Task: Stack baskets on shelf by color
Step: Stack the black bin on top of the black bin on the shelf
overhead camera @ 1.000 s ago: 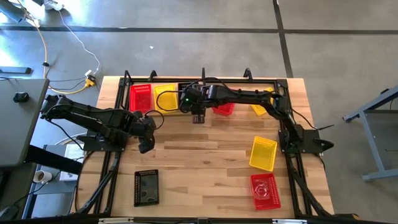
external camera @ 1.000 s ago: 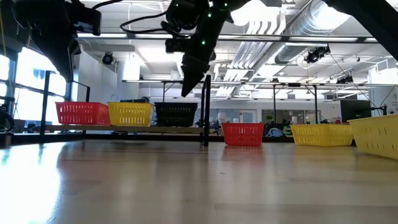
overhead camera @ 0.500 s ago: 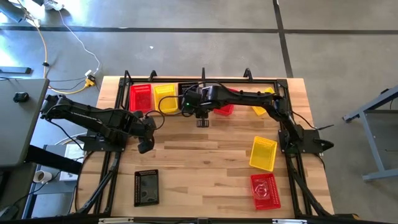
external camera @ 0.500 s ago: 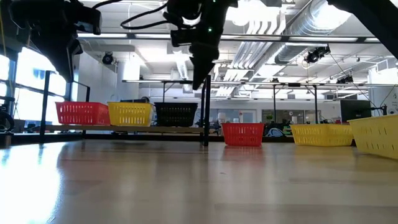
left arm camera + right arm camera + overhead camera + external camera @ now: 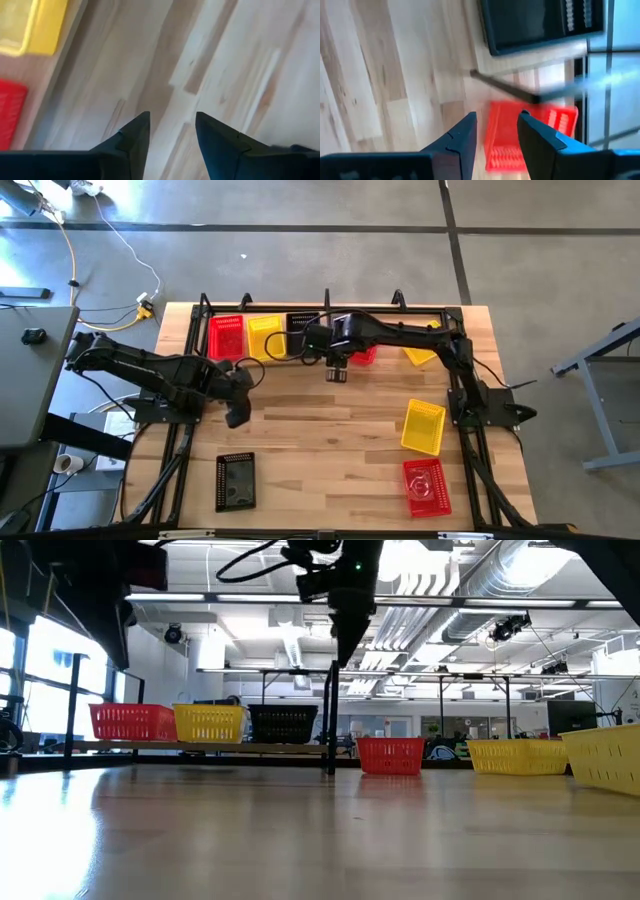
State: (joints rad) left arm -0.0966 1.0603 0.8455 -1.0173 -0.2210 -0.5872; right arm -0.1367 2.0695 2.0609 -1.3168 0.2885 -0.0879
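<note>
- Left gripper [image 5: 236,418] waits over bare tabletop, fingers [image 5: 131,137] apart and empty.
- On the light wooden shelf with black tube frame [image 5: 326,305], a red mesh plastic basket [image 5: 226,334], a yellow mesh basket [image 5: 264,332] and a black mesh basket [image 5: 301,321] sit side by side.
- Right gripper [image 5: 336,374], fingers [image 5: 459,135] spread and empty, hovers beside the table's red basket right of the shelf's end post (likely next pick); it should centre on one wall, clear of the end post.
</note>
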